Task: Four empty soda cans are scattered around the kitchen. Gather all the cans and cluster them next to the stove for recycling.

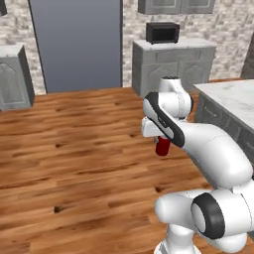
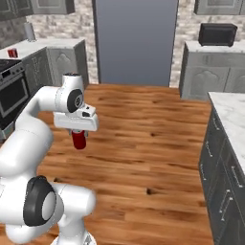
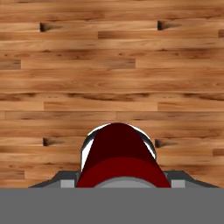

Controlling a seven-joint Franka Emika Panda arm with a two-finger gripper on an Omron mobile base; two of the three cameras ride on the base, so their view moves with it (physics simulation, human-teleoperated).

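My gripper [image 1: 162,143] hangs over the wood floor, pointing down, shut on a red soda can [image 1: 162,147] that sticks out below the hand. From the other side, the same can [image 2: 79,139] hangs under the gripper [image 2: 79,134]. In the hand view the can [image 3: 117,153] stands end-on between the fingers, with floor planks beyond it. A second red soda can [image 2: 13,52] stands on the white counter just behind the stove [image 2: 10,88] at the far left.
A marble-topped island [image 1: 233,96] with dark drawers [image 2: 225,167] runs along the right. A black microwave [image 1: 162,32] sits on the far grey cabinet. A large grey panel [image 2: 135,40] fills the back wall. A pale cylinder [image 2: 29,31] stands on the left counter.
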